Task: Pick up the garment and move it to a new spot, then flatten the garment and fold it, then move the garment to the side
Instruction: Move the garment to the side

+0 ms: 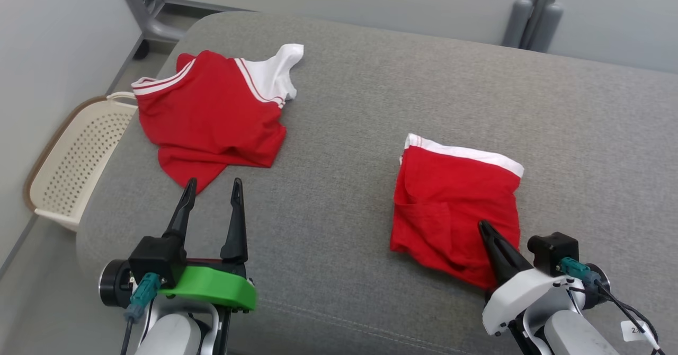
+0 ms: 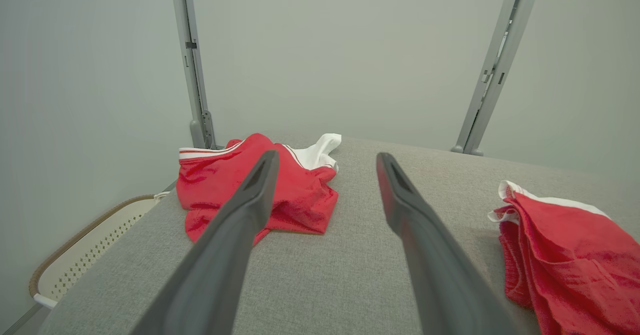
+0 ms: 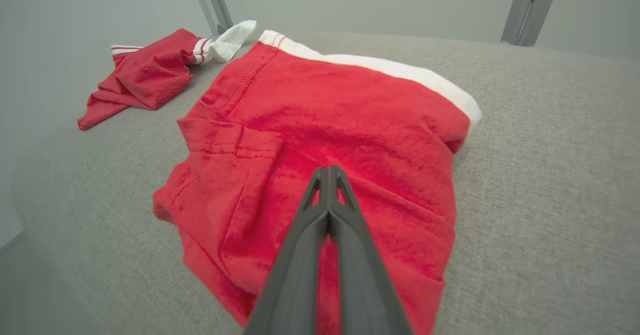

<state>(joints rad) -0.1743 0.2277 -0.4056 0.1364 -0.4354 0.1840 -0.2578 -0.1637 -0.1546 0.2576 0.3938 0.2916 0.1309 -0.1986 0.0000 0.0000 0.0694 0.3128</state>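
Right wrist view showed the right gripper (image 3: 328,171) with fingers pressed together, tips on the near half of the folded red garment (image 3: 350,105); whether cloth was caught between them could not be told. The left gripper (image 1: 213,185) stood spread wide over the grey cushion (image 1: 344,196), a crumpled red and white garment (image 1: 212,111) just ahead of its fingertips, a basket (image 1: 79,153) to its left
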